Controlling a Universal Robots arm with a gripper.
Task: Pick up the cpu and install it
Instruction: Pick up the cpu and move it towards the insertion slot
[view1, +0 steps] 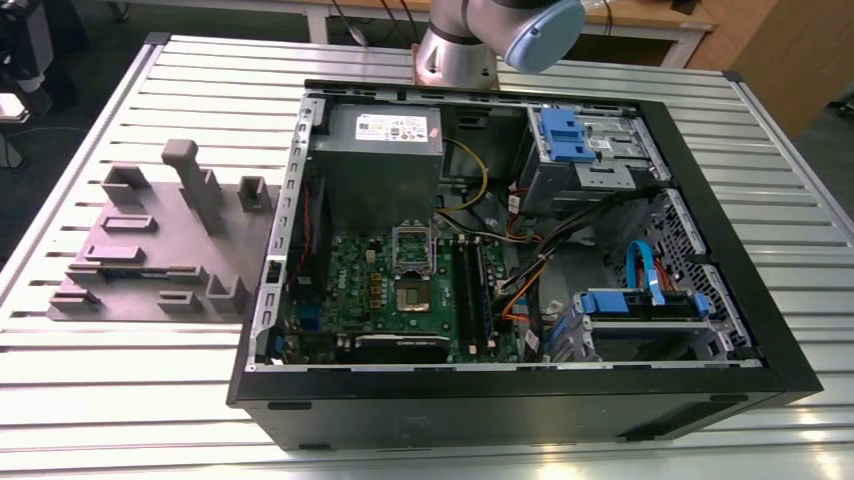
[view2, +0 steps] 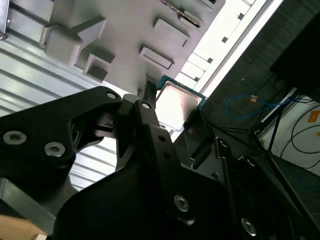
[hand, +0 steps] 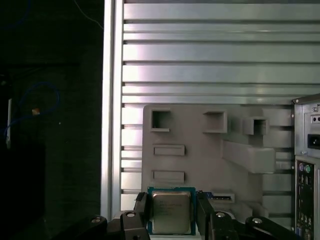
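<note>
Small square silvery-topped cpu (hand: 171, 212) clamped at two opposite edges between the closed fingers (hand: 141, 206) of the black gripper (hand: 171, 200), high above the purple-grey plastic tray (hand: 190, 135) in the first wrist view. In the exterior view, alongside that tray, an open black computer case (view1: 534, 400) with a green motherboard (view1: 387, 300) inside.

The silver-grey robot arm (view1: 461, 50) with a pale blue cap stands at the far side. Its black metal pincer (hand: 172, 212) squeezes the small flat silvery square cpu (hand: 171, 206) between two fingers.

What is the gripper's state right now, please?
Gripper: jaws closed on the cpu, gripping it by two opposite edges.
</note>
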